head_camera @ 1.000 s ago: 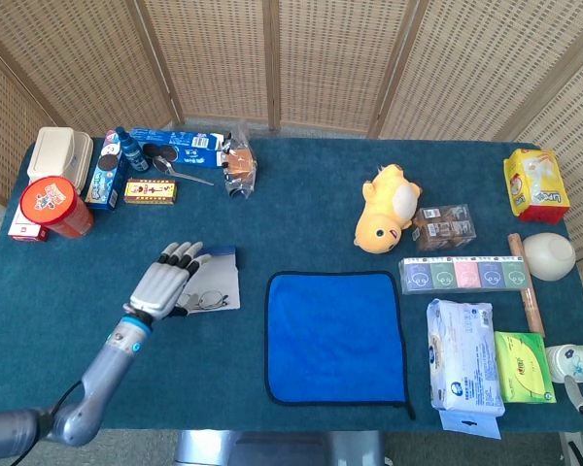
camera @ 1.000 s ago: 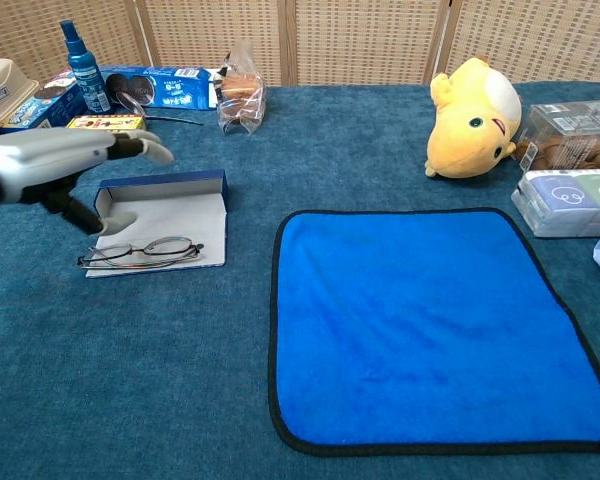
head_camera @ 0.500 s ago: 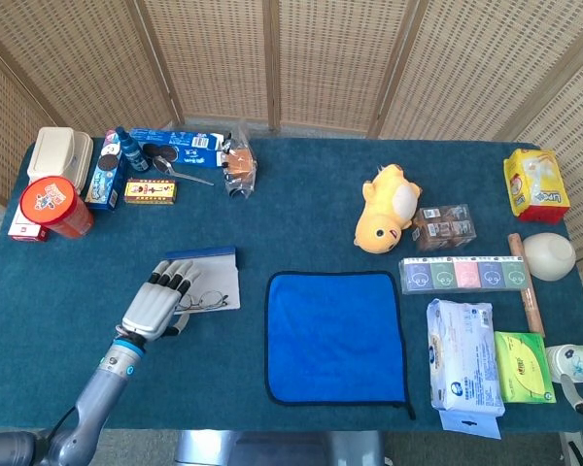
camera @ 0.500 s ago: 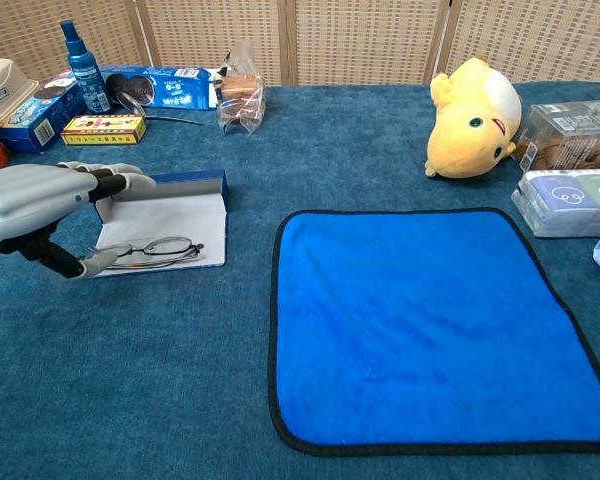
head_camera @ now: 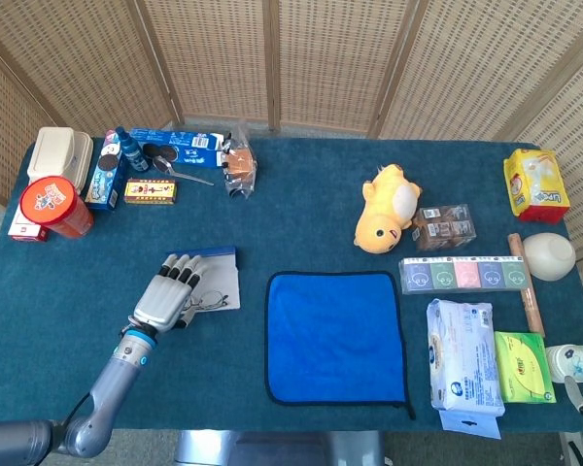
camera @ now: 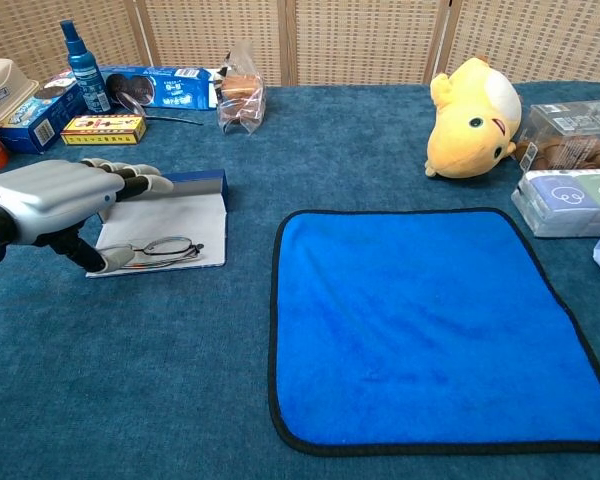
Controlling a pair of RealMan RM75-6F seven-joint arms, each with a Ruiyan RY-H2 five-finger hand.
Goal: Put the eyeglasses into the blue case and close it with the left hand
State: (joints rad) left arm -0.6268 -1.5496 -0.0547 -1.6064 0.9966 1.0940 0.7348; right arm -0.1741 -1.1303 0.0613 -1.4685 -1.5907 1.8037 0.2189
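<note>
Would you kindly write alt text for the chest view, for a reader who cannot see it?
The robot's left hand hovers, fingers extended, over the left end of an open blue case whose pale lining holds folded eyeglasses, on a dark teal table. A bright blue cloth lies to the right, with a yellow plush toy behind it.

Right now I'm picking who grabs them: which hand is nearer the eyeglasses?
Left. The left hand hovers at the left end of the eyeglasses, which lie on the open case. The right hand is at the bottom-right edge of the head view.
</note>
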